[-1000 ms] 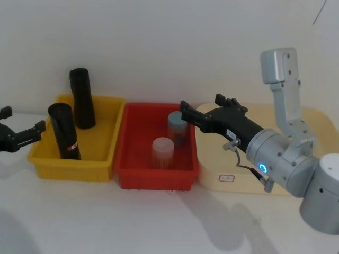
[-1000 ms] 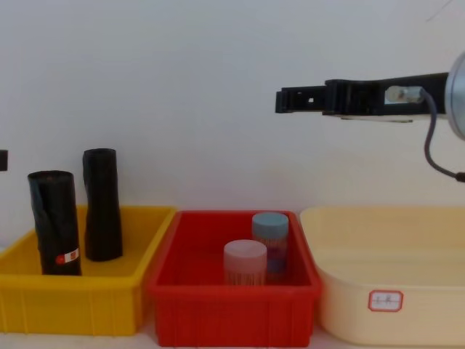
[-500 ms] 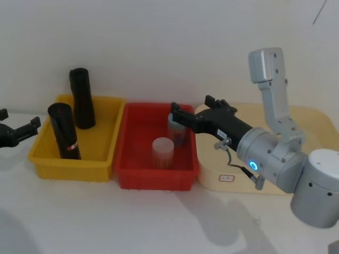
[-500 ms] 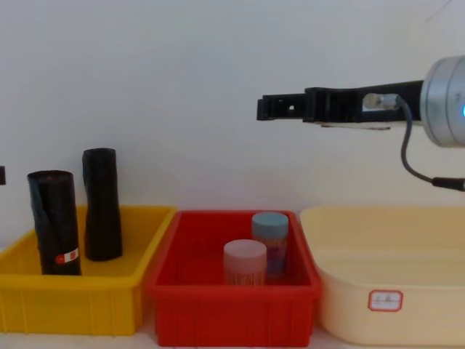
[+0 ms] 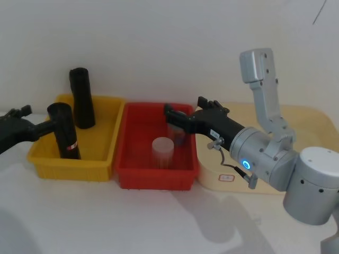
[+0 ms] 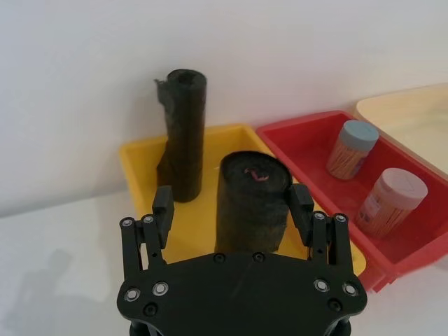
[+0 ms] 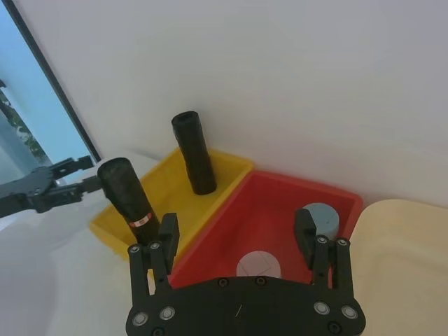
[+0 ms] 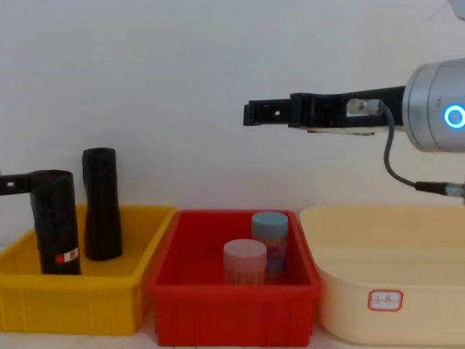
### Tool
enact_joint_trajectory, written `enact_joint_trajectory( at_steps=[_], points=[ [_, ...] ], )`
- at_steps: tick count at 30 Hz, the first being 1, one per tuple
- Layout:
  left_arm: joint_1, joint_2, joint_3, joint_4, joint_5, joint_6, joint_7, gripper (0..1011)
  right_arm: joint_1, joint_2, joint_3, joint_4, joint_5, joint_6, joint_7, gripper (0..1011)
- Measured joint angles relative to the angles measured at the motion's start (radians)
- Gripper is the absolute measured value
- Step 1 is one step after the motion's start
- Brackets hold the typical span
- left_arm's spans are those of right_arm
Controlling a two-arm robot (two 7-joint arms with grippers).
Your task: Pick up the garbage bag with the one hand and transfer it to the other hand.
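Yellow bin (image 5: 71, 168) held the garbage bag (image 8: 57, 218) upright near its front, plain black roll (image 8: 101, 203) behind. Red bin (image 5: 153, 179) alongside held a pink-lidded canister (image 8: 245, 263), with a blue-lidded canister (image 8: 270, 233) behind it. Cream tub (image 8: 436, 305) sat rightmost. Left gripper (image 6: 232, 203) was level, fingers spread just short of the bag's top. Right gripper (image 8: 256, 114) was level above the red bin, fingers wide.

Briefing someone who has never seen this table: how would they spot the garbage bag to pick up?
Along the white wall, find the yellow bin at the robot's left end. In it the garbage bag stands in front of a plain black roll, just ahead of the open jaws of the left gripper. Only it carries a red-and-white label band low down.
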Motion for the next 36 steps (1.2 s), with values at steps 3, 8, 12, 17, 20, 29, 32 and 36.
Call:
enact_joint_trajectory(
  at_steps=[3,8,12,17,20,29,32,36],
  points=[
    [-0.022,-0.006,0.017,0.023,0.007,-0.009,-0.015,1001,0.001,-0.001,-0.002,0.003,0.002,-0.001,0.000,999],
    [-0.061,-0.018,0.047,0.062,0.020,-0.023,-0.032,1001,0.006,-0.002,-0.006,0.010,0.007,-0.008,0.003,1000],
    [-0.077,-0.024,0.058,0.078,0.029,-0.026,-0.031,1001,0.011,-0.002,-0.009,0.017,0.011,-0.013,0.007,1000],
    [-0.090,-0.033,0.064,0.090,0.045,-0.027,-0.003,1001,0.018,-0.002,-0.013,0.027,0.017,-0.020,0.011,1000],
    [-0.094,-0.037,0.065,0.093,0.050,-0.025,0.010,1001,0.021,-0.002,-0.015,0.031,0.020,-0.023,0.012,999],
    [-0.115,-0.050,0.074,0.120,0.055,-0.013,0.004,1001,0.025,0.000,-0.017,0.036,0.030,-0.028,0.011,1000],
    [-0.126,-0.058,0.081,0.139,0.049,-0.009,-0.011,1001,0.025,0.000,-0.017,0.036,0.032,-0.028,0.010,1000],
    [-0.133,-0.064,0.088,0.157,0.043,-0.006,-0.023,1001,0.024,0.003,-0.017,0.036,0.037,-0.029,0.007,999]
  ],
)
